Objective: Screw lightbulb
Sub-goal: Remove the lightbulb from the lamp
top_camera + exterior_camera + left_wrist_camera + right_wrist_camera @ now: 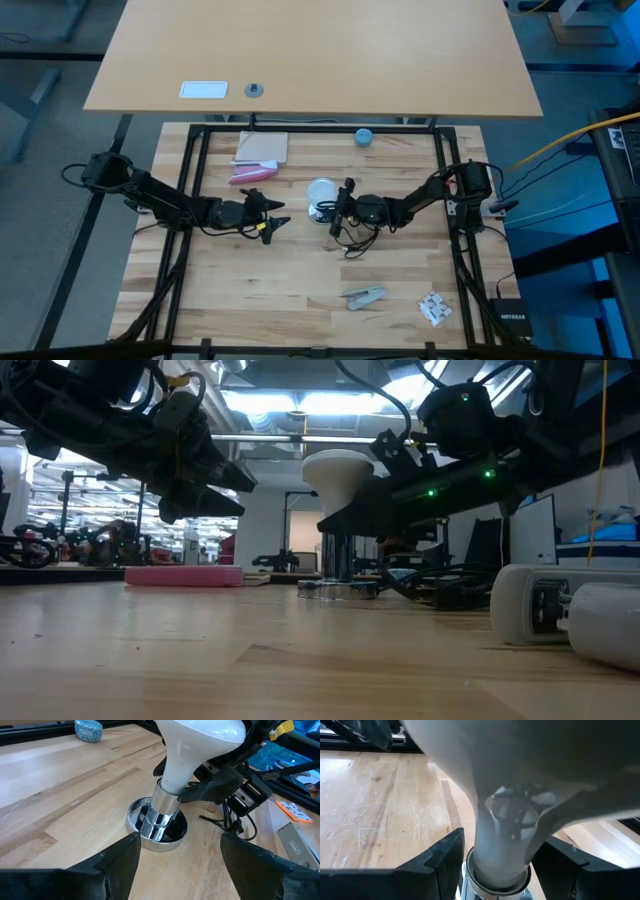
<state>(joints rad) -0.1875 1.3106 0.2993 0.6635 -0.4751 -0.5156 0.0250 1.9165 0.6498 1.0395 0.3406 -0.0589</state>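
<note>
Standing upright near the middle of the table, the lightbulb (195, 745) has its metal neck seated in a round shiny base (157, 824). The right gripper (343, 205) reaches in at the bulb's side; its fingers seem to close around the bulb, though the close view is too crowded to be sure. The left gripper (270, 221) hangs just beside the base with its fingers (120, 862) spread apart, holding nothing. A pink bar (183, 576) lies farther back.
</note>
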